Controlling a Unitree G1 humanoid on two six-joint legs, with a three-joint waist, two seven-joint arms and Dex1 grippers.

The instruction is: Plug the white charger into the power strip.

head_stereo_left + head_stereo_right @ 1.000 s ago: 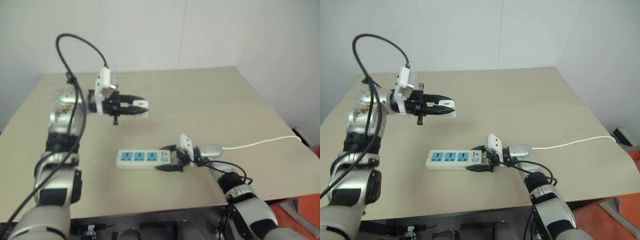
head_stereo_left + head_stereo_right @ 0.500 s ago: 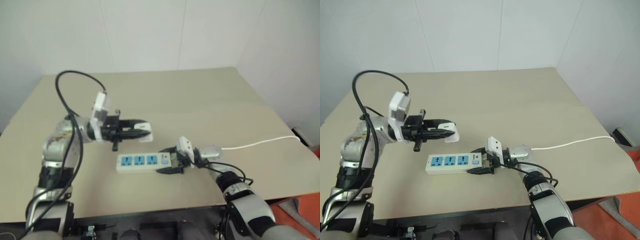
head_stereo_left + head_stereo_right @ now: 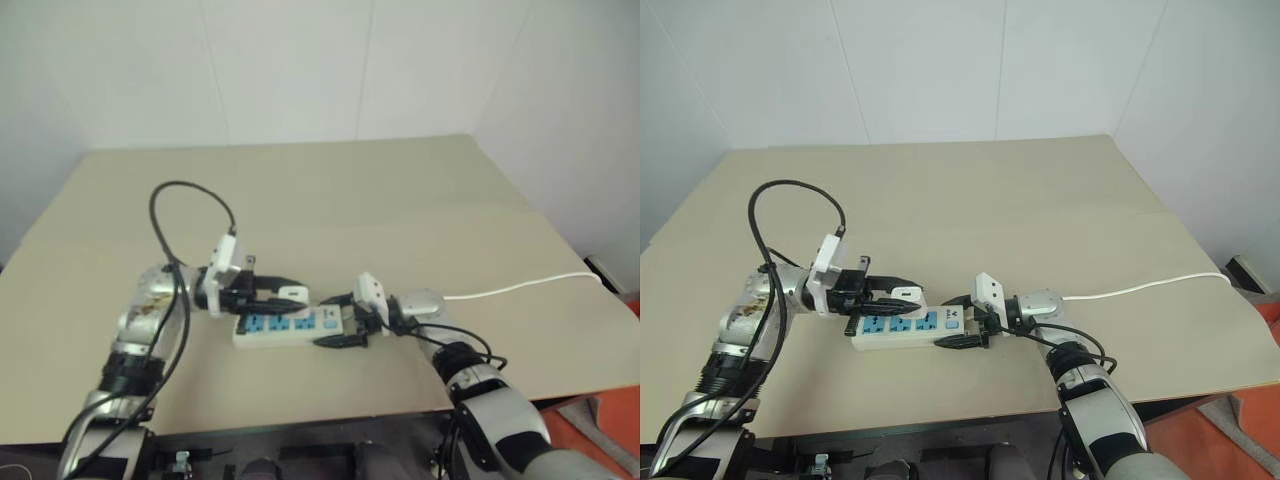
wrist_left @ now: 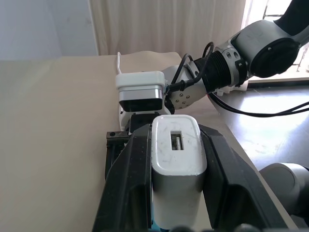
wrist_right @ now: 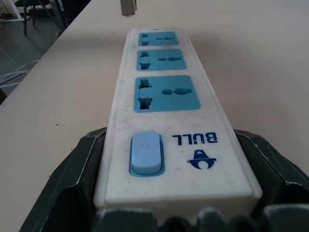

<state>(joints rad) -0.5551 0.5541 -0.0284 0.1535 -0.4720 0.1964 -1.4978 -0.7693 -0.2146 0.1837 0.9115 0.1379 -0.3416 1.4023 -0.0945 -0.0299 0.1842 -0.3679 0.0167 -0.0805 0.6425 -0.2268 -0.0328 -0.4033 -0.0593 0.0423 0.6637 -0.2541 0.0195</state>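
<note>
Head view: flat white strip (image 3: 908, 326) with three blue faces lies on matte beige table (image 3: 1040, 200); left gripper (image 3: 902, 295) hovers just above it.

Left wrist: rounded glossy charger (image 4: 177, 166) pinched between black fingers (image 4: 126, 186); prongs hidden.

Right wrist: right gripper (image 3: 952, 321) clamps strip's switch end.

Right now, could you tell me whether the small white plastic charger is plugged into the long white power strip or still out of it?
Out: the small white plastic charger sits in the left end effector above the long white power strip, whose three blue sockets are empty.
</note>
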